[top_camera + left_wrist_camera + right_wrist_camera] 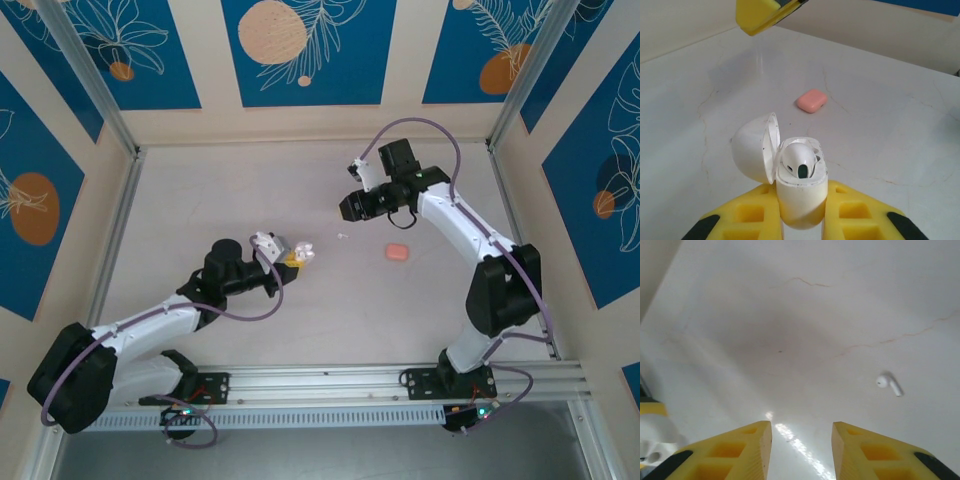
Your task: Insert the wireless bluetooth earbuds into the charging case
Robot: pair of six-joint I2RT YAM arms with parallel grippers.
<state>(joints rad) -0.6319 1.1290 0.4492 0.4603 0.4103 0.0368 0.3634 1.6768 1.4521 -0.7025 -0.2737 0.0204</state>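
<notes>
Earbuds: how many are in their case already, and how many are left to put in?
Done: one white earbud sits in the open white case, held by the left gripper. In hand: the right gripper hangs open above the table, the second white earbud lying loose nearby, untouched. Left: lifting that one into the case. The pink case lies shut; its contents are hidden.

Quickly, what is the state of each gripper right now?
Left gripper: closed on the open white charging case.
Right gripper: open, holding nothing.
</notes>
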